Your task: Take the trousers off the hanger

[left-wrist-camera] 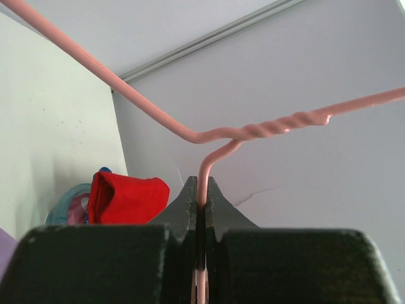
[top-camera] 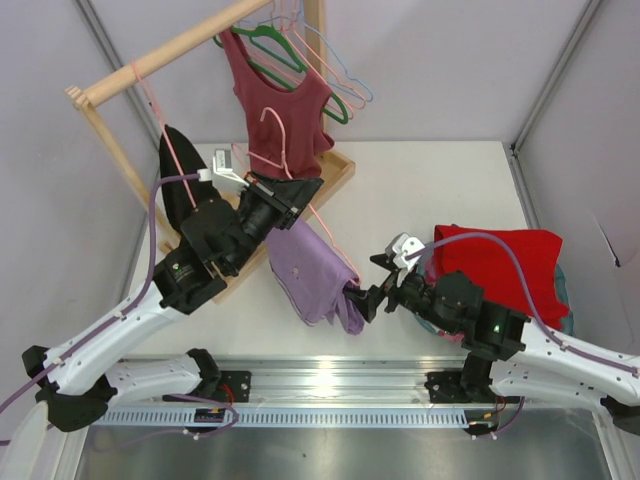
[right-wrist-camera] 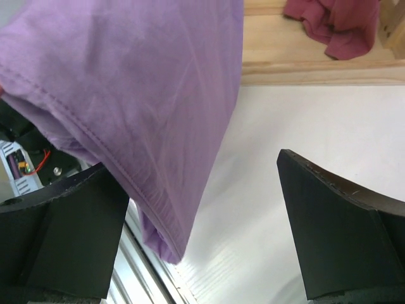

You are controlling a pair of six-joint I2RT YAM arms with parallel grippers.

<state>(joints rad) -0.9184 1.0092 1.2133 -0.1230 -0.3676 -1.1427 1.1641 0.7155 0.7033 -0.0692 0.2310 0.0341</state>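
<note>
Over the white counter (top-camera: 440, 190), the trousers (top-camera: 312, 268) are hanging from the hanger (top-camera: 283, 145) between both arms; the left wrist view is showing the left gripper (left-wrist-camera: 201, 190) clamping its jaws on the hanger's wire, and the right wrist view the right gripper (right-wrist-camera: 196, 161) holding its jaws wide open beside the trousers' hem.

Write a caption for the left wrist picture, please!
The left gripper shut on the pink hanger, a red cloth behind.

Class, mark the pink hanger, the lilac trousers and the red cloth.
hanger (left-wrist-camera: 285, 125), left wrist view, twisted neck of the wire.
trousers (right-wrist-camera: 126, 82), right wrist view, middle of the hanging fabric.
red cloth (top-camera: 545, 265), top view, its flat upper face.
</note>
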